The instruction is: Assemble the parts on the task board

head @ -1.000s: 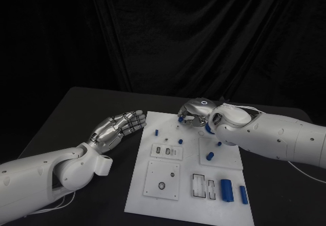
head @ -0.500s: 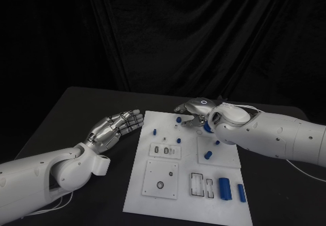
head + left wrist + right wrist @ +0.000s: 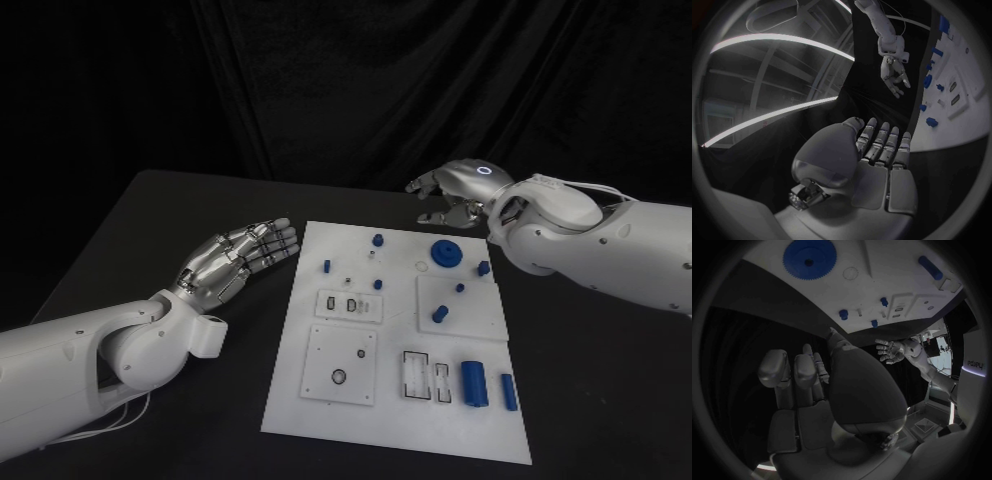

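1. Left hand [image 3: 235, 262]: held raised just off the left edge of the task board [image 3: 361, 405], palm up, fingers [image 3: 267, 237] stretched out side by side and slack; nothing held, nothing touched.
2. Task board: white plate in the middle of the black table [image 3: 159, 230], with recessed slots and holes across its panels.
3. Small blue pegs [image 3: 326, 267]: standing in the board's far-left part; likely light, rigid plastic, somewhat slick. Best pinched by the sides near the top, between thumb and one fingertip.
4. Blue gear [image 3: 449, 253]: lying flat on the board's far end, toothed rim all round, hole in the centre. Probably stiff and light; the teeth offer purchase, so a grasp across the rim from above seems soundest, though the low profile leaves little to catch.
5. Blue cylinders [image 3: 476, 384]: lying at the board's near-right corner, one thick, one slimmer [image 3: 509, 391] beside it. Apt to roll; best taken across the middle of the barrel.
6. Right hand [image 3: 450, 196]: raised beyond the board's far edge, near the gear but apart from it. Fingers loosely curled and parted, carrying nothing; confirmed empty in the right wrist view [image 3: 826, 385].
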### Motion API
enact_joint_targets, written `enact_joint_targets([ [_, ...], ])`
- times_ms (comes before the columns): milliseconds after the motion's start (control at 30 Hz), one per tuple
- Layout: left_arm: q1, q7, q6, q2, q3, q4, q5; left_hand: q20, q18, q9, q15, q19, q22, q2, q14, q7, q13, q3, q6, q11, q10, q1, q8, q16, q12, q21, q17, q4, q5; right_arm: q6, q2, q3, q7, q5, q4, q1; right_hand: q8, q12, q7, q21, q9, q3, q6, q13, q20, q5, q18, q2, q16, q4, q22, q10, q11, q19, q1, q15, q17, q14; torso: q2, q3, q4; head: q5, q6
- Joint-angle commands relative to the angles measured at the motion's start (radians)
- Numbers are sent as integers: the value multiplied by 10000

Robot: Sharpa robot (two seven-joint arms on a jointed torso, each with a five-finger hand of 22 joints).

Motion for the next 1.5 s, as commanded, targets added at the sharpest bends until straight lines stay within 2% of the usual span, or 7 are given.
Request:
enact_joint_targets([
  [33,5,2626,57,1,5,39,44,-6,-193,11,60,52,3,-107,40,20,12,59,21,54,1,-2,42,42,37,36,12,22,61,-172,-635,-49,-531,336,621,121,87,1870,-74,-135,5,-170,447,1199,-361,83,115,-44,-155,-182,-45,597,-373,-61,-65,-392,-180,-48,2,1,-3,-61,-66],
  [100,5,2628,53,-4,5,46,45,-6,-196,13,65,61,5,-112,48,22,14,70,37,58,13,-4,46,53,47,41,14,21,62,25,-973,-93,-625,450,846,166,-32,5863,-186,-548,-120,-272,690,4520,-572,171,185,164,-640,-236,-315,-1546,-548,-232,-187,-639,-674,-210,0,-4,-5,-71,-88],
  [167,5,2630,57,-1,5,48,46,-6,-196,13,65,61,5,-112,48,22,14,70,37,58,13,-4,46,53,47,41,14,21,62,268,-1256,-136,-693,621,989,182,-3,6509,-157,-648,-113,-229,823,4918,-515,61,206,228,-706,-134,-433,-1215,-627,-233,-224,-453,-844,-196,1,-2,-2,-119,-142],
  [300,5,2629,77,37,5,45,47,-6,-196,13,65,61,5,-112,48,22,14,70,37,58,13,-4,46,53,47,41,14,21,62,548,-1758,-192,-777,943,1175,45,172,11664,-57,-116,-4,-402,1471,11555,-461,17,26,278,851,212,458,2675,-575,220,-675,-391,1963,464,-4,-7,-9,-292,-230],
  [500,3,2630,102,50,5,37,48,-5,-201,13,69,57,3,-118,48,25,13,84,35,60,7,-8,48,56,41,38,15,20,64,715,-1933,-219,-983,1016,1050,-263,-41,13071,-10,856,-39,-700,1395,14379,-389,-179,-236,205,2479,573,1832,5383,-518,885,-1435,-331,5168,1300,11,4,12,-462,-243],
  [1267,-2,2630,184,71,5,-2,48,-2,-215,10,86,58,2,-125,52,35,10,128,15,69,-14,-18,44,69,24,38,17,21,72,113,-1693,-227,-987,173,642,-886,-161,13078,-10,2489,-265,-367,1228,14397,-371,-109,-770,-347,3125,641,4134,5403,-529,2199,-1947,-319,6690,1768,-6,-13,74,-607,-295],
  [1500,-4,2624,200,76,6,-29,48,-2,-215,10,86,58,2,-125,52,35,10,128,15,69,-14,-18,44,69,24,38,17,21,72,51,-1596,-225,-954,112,656,-923,-130,13078,-113,2514,-241,-197,1324,14397,-433,731,-773,-292,3125,544,4179,5403,-626,2204,-1577,-398,6690,1768,-7,-12,68,-623,-310],
])
